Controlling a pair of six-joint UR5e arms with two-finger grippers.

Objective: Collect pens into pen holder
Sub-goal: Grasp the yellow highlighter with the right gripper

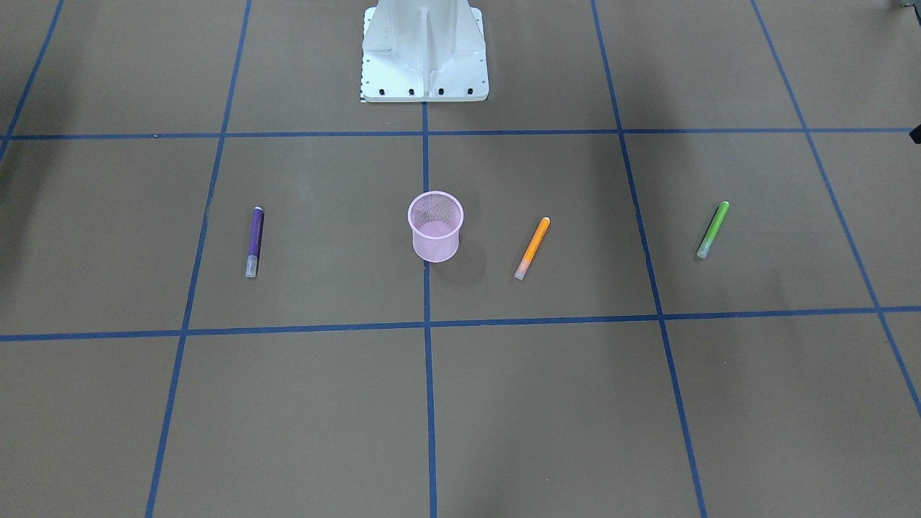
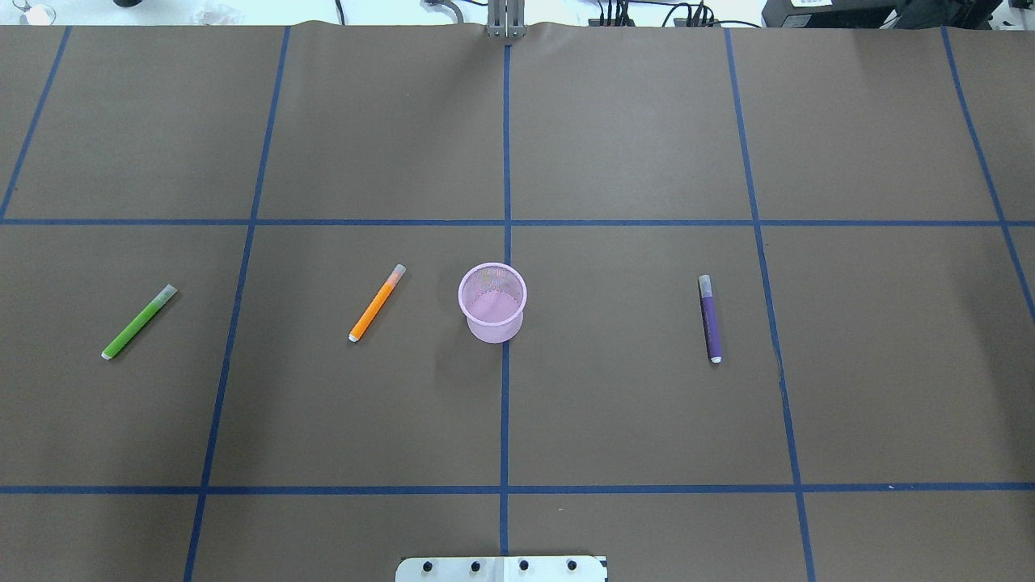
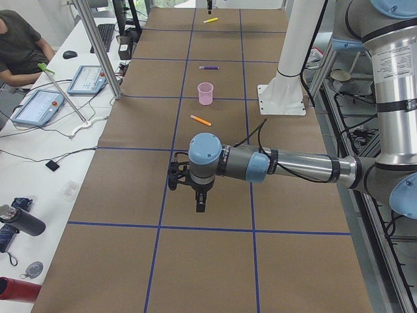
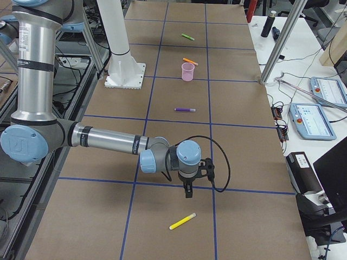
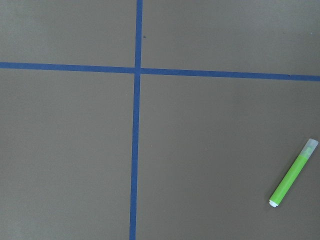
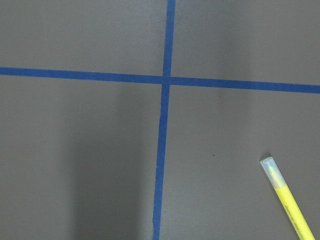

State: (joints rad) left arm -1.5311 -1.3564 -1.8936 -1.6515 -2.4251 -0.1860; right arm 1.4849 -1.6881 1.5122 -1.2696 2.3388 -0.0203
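Brown paper with blue tape lines covers the counter (image 2: 647, 404). A small pink wire-mesh cup (image 2: 495, 330) stands in the middle with nothing in it. The slim purple pen (image 2: 710, 319), orange pen (image 2: 376, 304), green pen (image 2: 137, 323) and yellow pen (image 4: 182, 221) all lie flat, apart from the cup. The left jaws hang near the green pen and the right jaws near the yellow one. I cannot tell how wide they are, but they hold nothing. It looks best to go over a pen's middle, turn the jaws across it, then pinch.
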